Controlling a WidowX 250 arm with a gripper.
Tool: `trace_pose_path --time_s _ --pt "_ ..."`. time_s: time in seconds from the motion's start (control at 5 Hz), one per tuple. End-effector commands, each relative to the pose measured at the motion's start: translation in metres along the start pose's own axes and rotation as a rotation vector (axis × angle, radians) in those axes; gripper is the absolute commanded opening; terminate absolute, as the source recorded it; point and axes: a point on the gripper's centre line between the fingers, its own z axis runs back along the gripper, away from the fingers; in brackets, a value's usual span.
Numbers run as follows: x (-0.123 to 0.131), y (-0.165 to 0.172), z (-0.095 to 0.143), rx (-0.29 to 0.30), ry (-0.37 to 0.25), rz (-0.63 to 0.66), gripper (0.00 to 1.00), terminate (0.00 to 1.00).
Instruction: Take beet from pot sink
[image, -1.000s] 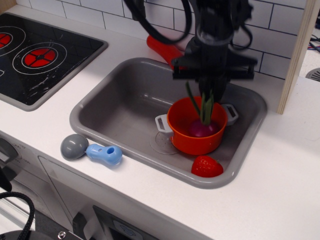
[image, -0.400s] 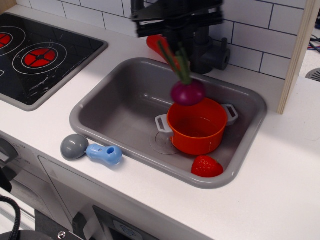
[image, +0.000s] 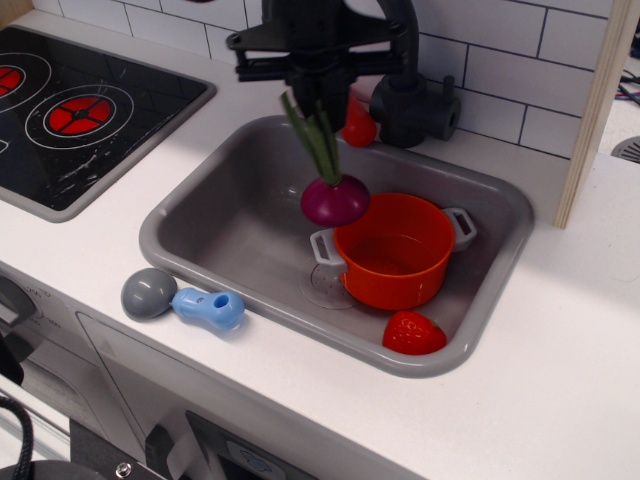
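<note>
**A:** So, what's the gripper (image: 318, 95) doing?

**B:** Jaws are clamped on the green stalks of the beet (image: 334, 198). The stalks run up at a slant into the black fingers, and the purple bulb dangles below them, in the air. It isn't touching anything.

**A:** Where's the beet relative to the pot?

**B:** Outside it. The bulb hangs just left of the pot (image: 395, 251), about level with the rim and just above the pot's left white handle. From this angle it overlaps the rim edge a bit, so I can't tell how much of a gap there is. It's over the sink (image: 230, 215), above the bare grey floor near the round drain mark.

**A:** And the pot?

**B:** Orange, upright, sitting in the right half of the sink, nothing visible inside. A red strawberry (image: 413, 333) lies in the near right corner of the basin, just beside the pot's base.

**A:** Anything else around?

**B:** A dark faucet (image: 410, 100) stands at the far edge of the sink, right of the gripper, with something red (image: 358, 125) poking out behind the arm. On the white counter (image: 540, 350), near the sink's near-left corner, there's a grey ball-shaped thing (image: 148, 293) touching a blue toy piece (image: 208, 307). The black stovetop (image: 80, 110) with red burners is far left.
</note>
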Motion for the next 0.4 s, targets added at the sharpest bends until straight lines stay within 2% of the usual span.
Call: trace_pose_path --time_s 0.0,0.2 --pt "0.0182 0.014 -0.0169 0.054 -0.099 0.0 0.0 0.0" --pt "0.0198 0.018 -0.0267 0.076 -0.108 -0.001 0.0 0.0"
